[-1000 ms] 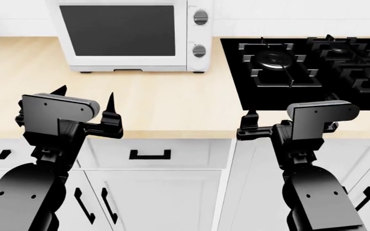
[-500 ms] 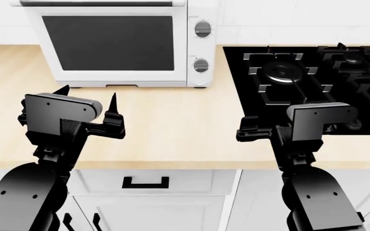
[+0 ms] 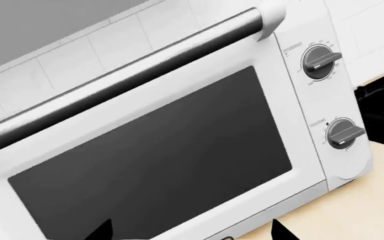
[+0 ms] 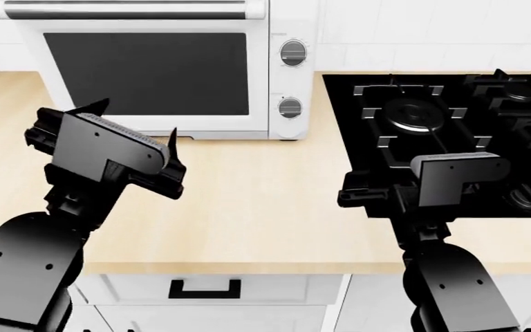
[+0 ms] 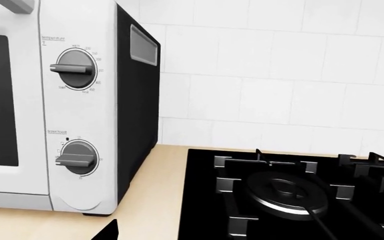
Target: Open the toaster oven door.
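1. Across the upper left of the head view stands the toaster oven [image 4: 155,69], at the back of the wooden counter [image 4: 247,200], just beside the black hob [image 4: 450,124] on the upper right.
2. Its door [image 4: 146,72] is shut flush with the body: a white frame around dark glass, with the silver handle bar [image 4: 127,10] running along the top edge.
3. Handling, as a judgement: the door looks rigid and probably hinges at the bottom, so it should swing down and outward. The bar is round, smooth and likely slippery, so take it near the middle and pull evenly. A light oven may slide on the counter.
4. Two knobs [image 3: 320,61] sit beside the door and are no place to grip.
5. Nothing can be told of the oven's contents; the glass shows only dark.
6. The left gripper [image 4: 136,135] hovers in front of the door's lower part with its fingers spread, holding nothing.
7. The right gripper [image 4: 353,194] hangs near the hob's edge; whether its fingers are apart cannot be told.
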`<state>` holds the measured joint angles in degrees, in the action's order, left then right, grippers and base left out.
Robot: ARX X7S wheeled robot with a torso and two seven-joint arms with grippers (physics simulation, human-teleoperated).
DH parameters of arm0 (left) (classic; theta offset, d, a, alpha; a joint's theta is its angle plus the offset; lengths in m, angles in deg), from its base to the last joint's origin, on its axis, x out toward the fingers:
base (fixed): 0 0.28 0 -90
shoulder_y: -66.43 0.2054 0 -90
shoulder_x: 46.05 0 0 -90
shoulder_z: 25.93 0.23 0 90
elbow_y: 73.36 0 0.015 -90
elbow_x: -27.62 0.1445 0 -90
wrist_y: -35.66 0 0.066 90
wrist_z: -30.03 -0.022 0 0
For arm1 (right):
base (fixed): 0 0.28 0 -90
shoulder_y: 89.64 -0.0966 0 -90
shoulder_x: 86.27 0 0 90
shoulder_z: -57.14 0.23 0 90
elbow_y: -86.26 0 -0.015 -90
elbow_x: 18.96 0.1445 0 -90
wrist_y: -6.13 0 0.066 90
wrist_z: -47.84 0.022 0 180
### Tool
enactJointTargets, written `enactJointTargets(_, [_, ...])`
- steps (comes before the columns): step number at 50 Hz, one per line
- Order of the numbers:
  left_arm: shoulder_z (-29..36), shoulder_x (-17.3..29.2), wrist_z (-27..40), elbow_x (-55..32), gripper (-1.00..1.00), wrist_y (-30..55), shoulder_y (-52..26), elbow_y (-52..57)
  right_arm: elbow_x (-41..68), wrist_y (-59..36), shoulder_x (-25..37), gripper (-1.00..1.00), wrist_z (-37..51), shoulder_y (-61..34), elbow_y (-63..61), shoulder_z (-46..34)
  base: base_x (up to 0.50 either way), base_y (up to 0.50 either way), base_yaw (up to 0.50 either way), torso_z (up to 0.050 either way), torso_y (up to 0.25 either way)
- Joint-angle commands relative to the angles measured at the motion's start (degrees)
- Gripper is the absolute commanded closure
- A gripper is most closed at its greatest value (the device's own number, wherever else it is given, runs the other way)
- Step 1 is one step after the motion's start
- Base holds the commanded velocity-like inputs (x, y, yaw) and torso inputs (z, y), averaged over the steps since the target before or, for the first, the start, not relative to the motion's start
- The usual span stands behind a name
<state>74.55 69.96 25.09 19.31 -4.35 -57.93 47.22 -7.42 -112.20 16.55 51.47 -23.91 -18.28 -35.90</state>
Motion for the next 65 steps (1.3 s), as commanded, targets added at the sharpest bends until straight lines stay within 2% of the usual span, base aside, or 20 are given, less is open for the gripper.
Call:
enactJointTargets(1, [17.89, 15.51, -10.71, 8.54, -1.0, 8.32, -18.42, 3.39, 1.01, 1.1, -0.21, -1.0, -0.36, 0.56, 0.56, -0.06, 0.0, 0.0, 0.0, 0.0, 0.0])
enactJointTargets(8, [36.94, 24.73, -23.38, 19.89, -1.0, 5.95, -36.55, 0.09, 1.66, 1.54, -0.33, -1.0, -0.7, 0.88, 0.59, -0.35, 0.0, 0.0, 0.0, 0.0, 0.0])
enactJointTargets(12, [43.17, 25.96, -28.58, 24.55, -1.0, 1.04, -43.51, -4.83, 2.07, 1.4, -0.24, -1.0, -0.76, 0.91, 0.41, -0.29, 0.0, 0.0, 0.0, 0.0, 0.0])
enactJointTargets(18, [48.74, 25.65, -32.73, 28.69, -1.0, -7.44, -49.89, -12.13, 2.54, 1.68, -0.17, -1.0, -0.91, 0.87, 0.77, -0.25, 0.0, 0.0, 0.0, 0.0, 0.0])
enactJointTargets(33, [54.72, 16.53, -32.45, 31.44, -1.0, -21.67, -57.11, -34.97, 3.35, 1.2, 0.11, -1.0, -0.46, 0.8, -0.03, -0.19, 0.0, 0.0, 0.0, 0.0, 0.0])
enactJointTargets(57, [58.39, 3.18, -24.38, 31.4, -1.0, -34.19, -58.95, -62.14, 3.85, 1.78, 0.92, -1.0, 0.21, 0.79, 0.93, 0.18, 0.0, 0.0, 0.0, 0.0, 0.0])
enactJointTargets(65, [59.16, 0.08, -22.87, 31.63, -1.0, -36.7, -59.84, -67.95, 4.07, 2.09, 1.25, -1.0, 0.36, 0.96, 1.17, 0.43, 0.0, 0.0, 0.0, 0.0, 0.0])
